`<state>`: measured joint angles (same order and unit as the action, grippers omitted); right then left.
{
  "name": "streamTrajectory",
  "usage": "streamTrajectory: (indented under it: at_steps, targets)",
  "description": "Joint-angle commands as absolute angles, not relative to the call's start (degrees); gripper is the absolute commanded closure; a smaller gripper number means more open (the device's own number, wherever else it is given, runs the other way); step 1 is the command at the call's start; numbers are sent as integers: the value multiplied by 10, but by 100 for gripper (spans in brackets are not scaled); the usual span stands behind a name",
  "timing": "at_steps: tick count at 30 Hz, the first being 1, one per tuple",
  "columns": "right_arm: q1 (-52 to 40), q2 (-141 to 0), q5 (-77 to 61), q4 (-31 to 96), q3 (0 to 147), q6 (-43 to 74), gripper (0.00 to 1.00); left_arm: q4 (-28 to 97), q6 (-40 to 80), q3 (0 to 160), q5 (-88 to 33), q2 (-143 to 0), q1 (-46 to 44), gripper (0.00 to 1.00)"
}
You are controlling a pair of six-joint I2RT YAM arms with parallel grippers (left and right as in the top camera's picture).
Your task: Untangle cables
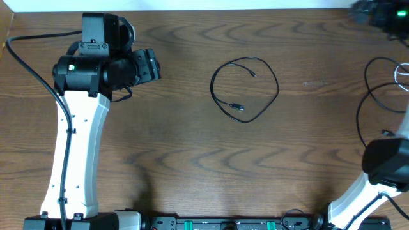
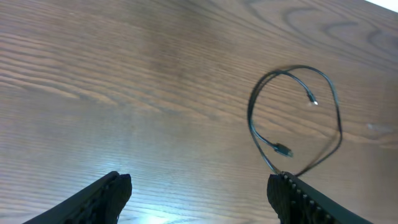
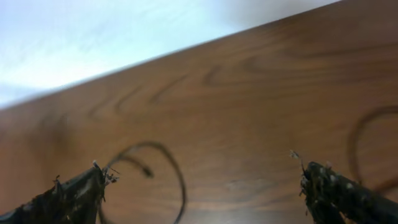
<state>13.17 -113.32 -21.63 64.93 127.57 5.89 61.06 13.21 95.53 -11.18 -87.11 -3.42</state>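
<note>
One thin black cable (image 1: pixel 238 107) lies in a single open loop at the table's middle, both small plug ends inside the loop. It also shows in the left wrist view (image 2: pixel 251 121) and, blurred, in the right wrist view (image 3: pixel 178 177). More cables lie at the right edge: thin black loops (image 1: pixel 359 114) and a white/grey coil (image 1: pixel 402 71), partly out of view. My left gripper (image 1: pixel 153 66) (image 2: pixel 199 186) is open and empty, left of the loop. My right gripper (image 3: pixel 202 180) is open and empty above the wood.
The wooden table (image 1: pixel 192 147) ends at a white edge at the back (image 3: pixel 93 43). The right arm's base (image 1: pixel 386 163) stands at the front right. A dark blurred shape (image 1: pixel 380 13) sits at the back right corner.
</note>
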Motion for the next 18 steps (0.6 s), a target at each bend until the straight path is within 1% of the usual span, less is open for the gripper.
streamTrajectory:
  at_steps: [1, 4, 8, 18]
  targets:
    - [82, -1136, -224, 653, 1240, 12, 6, 610, 123, 958, -73, -872, -32, 23]
    - [40, -1136, -185, 644, 1197, 12, 8, 613, 123, 958, -48, -872, -32, 23]
    - [-4, -1136, -179, 625, 1135, 9, 9, 623, 123, 958, -17, -872, -32, 23]
    - [-129, -1136, -179, 548, 1007, -140, 11, 628, 123, 958, 6, -872, -32, 23]
